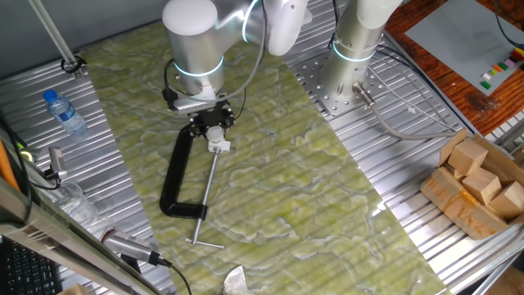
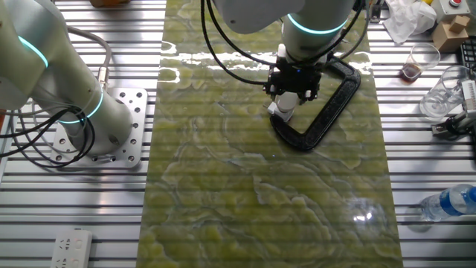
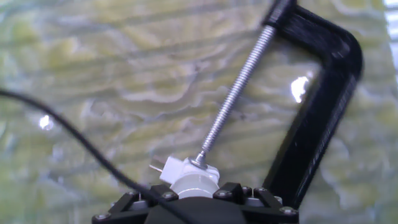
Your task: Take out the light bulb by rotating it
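Gripper (image 1: 212, 124) closed around light bulb (image 3: 189, 184), above white socket (image 3: 186, 171) in C-clamp (image 1: 176, 176).

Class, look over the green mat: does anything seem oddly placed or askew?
The black C-clamp lies flat on the mat rather than clamped to an edge; its screw pins a small white socket, right under the tool.

A black C-clamp (image 1: 174, 176) lies on the green marbled mat (image 1: 278, 188) covering the desk (image 1: 409, 164), its threaded screw (image 1: 206, 192) pointing toward 6 o'clock. At 9 o'clock lies a clear bottle (image 1: 64, 111). At 4 o'clock, wooden blocks (image 1: 479, 176) sit in a cardboard box (image 1: 454, 205).
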`<state>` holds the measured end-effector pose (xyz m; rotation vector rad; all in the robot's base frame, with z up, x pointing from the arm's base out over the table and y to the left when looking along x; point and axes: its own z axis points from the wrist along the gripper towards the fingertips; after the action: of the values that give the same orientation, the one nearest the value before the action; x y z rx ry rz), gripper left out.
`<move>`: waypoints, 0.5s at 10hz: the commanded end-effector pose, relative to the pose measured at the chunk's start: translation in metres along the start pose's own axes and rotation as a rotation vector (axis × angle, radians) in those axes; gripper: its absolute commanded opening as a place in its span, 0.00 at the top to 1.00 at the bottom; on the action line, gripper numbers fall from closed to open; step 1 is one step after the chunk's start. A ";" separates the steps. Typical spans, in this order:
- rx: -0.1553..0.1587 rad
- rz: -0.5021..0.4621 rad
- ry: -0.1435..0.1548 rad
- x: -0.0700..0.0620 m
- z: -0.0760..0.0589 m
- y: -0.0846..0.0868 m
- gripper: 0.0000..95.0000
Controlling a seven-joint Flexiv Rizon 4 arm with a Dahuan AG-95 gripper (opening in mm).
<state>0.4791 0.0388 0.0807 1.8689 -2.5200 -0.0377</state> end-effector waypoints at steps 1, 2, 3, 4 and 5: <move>-0.013 0.364 0.000 0.000 0.000 0.000 0.40; -0.014 0.413 0.000 0.000 -0.001 0.000 0.40; -0.016 0.473 0.001 0.000 -0.002 0.000 0.40; -0.019 0.542 0.000 0.000 -0.002 0.000 0.40; -0.022 0.602 -0.004 0.001 -0.002 0.000 0.40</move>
<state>0.4791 0.0388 0.0827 1.2879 -2.8458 -0.0558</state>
